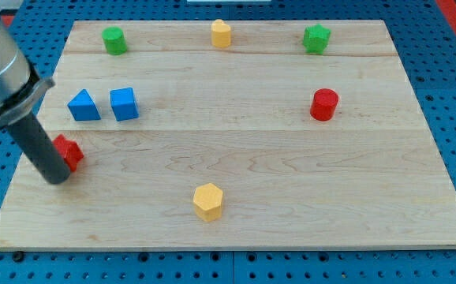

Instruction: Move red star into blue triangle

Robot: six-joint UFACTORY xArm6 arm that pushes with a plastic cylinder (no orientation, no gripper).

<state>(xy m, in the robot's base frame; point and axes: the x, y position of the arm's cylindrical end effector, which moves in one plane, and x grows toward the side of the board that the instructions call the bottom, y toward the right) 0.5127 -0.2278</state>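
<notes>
The red star (69, 151) lies near the board's left edge, partly hidden behind my rod. The blue triangle (84, 106) sits just above it, toward the view's top. My tip (57, 177) rests on the board at the star's lower left, touching or almost touching it. The rod slants up to the view's upper left.
A blue cube (124, 103) stands right of the triangle. A green cylinder (114, 39), yellow block (222, 33) and green star (316, 38) line the top edge. A red cylinder (323, 104) is at right. A yellow hexagon (208, 200) is at bottom centre.
</notes>
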